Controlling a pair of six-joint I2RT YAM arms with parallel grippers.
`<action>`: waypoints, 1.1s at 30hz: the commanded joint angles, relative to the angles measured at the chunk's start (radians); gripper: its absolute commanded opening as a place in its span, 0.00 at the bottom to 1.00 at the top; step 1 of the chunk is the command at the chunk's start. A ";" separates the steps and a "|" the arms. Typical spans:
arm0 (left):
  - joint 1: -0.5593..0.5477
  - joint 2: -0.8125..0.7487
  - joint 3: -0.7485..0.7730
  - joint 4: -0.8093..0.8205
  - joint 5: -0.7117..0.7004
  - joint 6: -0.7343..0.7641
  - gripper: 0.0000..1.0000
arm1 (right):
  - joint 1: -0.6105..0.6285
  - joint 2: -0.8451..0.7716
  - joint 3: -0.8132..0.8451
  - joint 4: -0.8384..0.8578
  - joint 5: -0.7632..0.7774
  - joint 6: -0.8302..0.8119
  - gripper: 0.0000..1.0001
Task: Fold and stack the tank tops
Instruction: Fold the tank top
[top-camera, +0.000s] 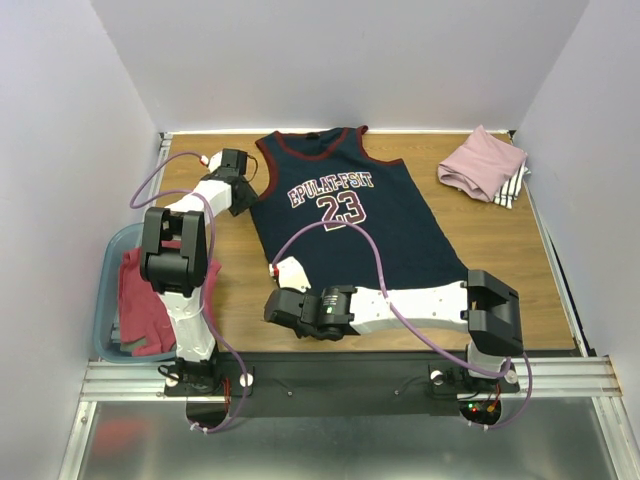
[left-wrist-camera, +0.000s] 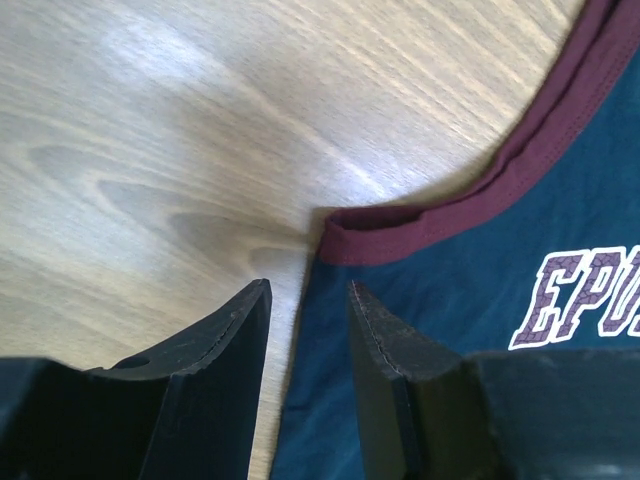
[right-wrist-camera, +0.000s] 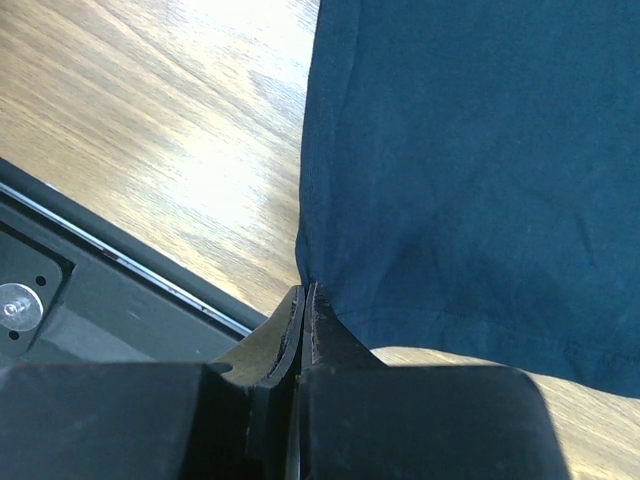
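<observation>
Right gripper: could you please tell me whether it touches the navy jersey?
Touching: in the right wrist view the right gripper pinches the navy jersey at its hem corner.

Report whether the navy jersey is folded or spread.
Spread: the navy jersey lies flat on the table, front up, with neckline, armholes and hem all showing.
</observation>
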 joint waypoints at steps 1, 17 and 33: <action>-0.008 -0.004 -0.029 0.070 0.007 -0.003 0.47 | -0.006 -0.026 0.010 0.039 -0.004 0.001 0.00; -0.009 0.062 0.017 0.075 -0.001 0.006 0.26 | -0.009 -0.050 0.010 0.044 -0.040 -0.010 0.00; 0.116 0.022 0.175 -0.066 -0.085 0.043 0.00 | 0.001 0.141 0.201 0.176 -0.444 -0.038 0.01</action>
